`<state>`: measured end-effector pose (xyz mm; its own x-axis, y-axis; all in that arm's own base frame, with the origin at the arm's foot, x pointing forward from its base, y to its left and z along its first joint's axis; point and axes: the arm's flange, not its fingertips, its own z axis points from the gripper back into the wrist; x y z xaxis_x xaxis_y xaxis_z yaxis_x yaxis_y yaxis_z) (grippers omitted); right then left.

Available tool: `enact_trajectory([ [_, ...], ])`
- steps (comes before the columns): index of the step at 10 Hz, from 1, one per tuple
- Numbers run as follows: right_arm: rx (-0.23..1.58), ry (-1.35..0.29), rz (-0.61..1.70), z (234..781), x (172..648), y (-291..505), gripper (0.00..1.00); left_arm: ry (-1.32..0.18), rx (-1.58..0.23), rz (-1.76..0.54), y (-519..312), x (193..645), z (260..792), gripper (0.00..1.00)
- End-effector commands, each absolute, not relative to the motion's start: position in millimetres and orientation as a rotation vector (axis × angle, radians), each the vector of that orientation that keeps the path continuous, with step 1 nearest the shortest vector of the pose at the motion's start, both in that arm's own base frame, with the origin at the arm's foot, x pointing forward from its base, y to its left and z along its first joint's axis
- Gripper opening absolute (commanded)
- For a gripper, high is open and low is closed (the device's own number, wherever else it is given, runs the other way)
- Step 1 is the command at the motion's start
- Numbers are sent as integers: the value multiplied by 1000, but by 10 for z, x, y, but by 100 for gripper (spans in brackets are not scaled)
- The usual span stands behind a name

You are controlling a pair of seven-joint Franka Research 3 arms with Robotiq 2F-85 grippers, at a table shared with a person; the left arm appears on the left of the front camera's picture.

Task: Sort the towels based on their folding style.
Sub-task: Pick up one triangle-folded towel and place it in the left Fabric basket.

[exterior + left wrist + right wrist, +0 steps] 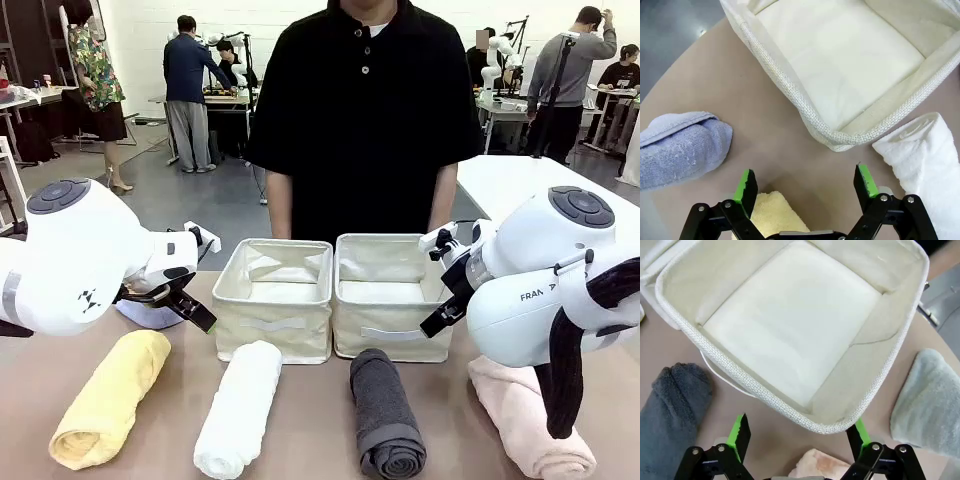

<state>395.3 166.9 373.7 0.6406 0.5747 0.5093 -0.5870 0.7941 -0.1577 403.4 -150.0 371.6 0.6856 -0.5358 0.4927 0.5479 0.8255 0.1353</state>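
A: Claws?
B: I hold both apart, empty: left claw [805, 182] over the yellow roll [774, 214] near left, right claw [799, 427] over the pink roll [815, 466] near right.
A: Why there?
B: Nearest towels first, I reckon; bins [270, 322] just beyond.

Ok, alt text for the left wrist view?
The open, empty left hand hovers over one end of a yellow towel; a light blue towel lies to picture left, a white towel to picture right, an empty cream bin ahead.
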Motion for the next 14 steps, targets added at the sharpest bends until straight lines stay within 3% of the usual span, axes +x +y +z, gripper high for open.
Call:
enact_trajectory([
  [1,23,-573,662,3737,3953,1669,100,-545,-23,-607,-1500,4033,3716,100],
  [14,23,-573,662,3737,3953,1669,100,-545,-23,-607,-1500,4033,3716,100],
])
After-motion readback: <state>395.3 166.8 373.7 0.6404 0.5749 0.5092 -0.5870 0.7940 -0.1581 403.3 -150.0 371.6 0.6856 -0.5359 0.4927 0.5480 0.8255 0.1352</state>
